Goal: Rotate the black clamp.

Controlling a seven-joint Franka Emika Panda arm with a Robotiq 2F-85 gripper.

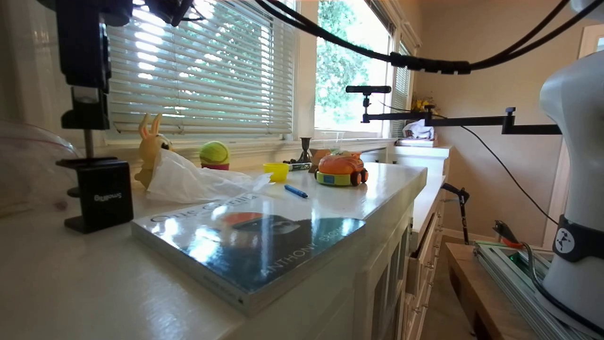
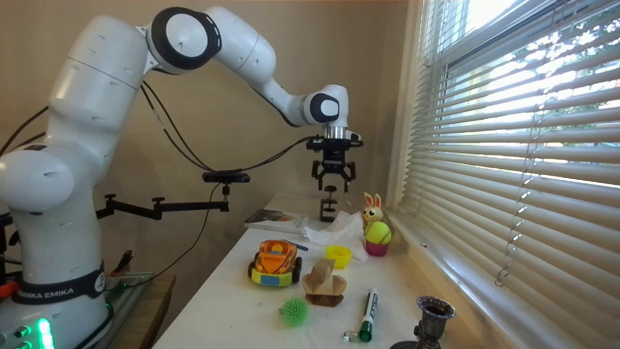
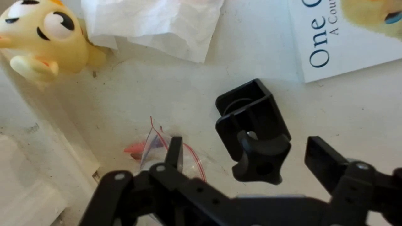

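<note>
Claw: spread, gripping nothing; lobed knob between its jaws in wrist view | black SmallRig clamp: upright on desk, near One Gorilla book | step: we judge pre-grasp | next: we should check height, close squarely, then twist.

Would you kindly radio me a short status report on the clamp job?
Gripper open over the clamp, no grip. Clamp upright on the counter. Book and paper apart from it; plastic bag close by, could snag.

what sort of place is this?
Probably a room in a home: white slatted window blinds, a glossy white countertop, and a pale yellow rabbit toy with long ears.
</note>
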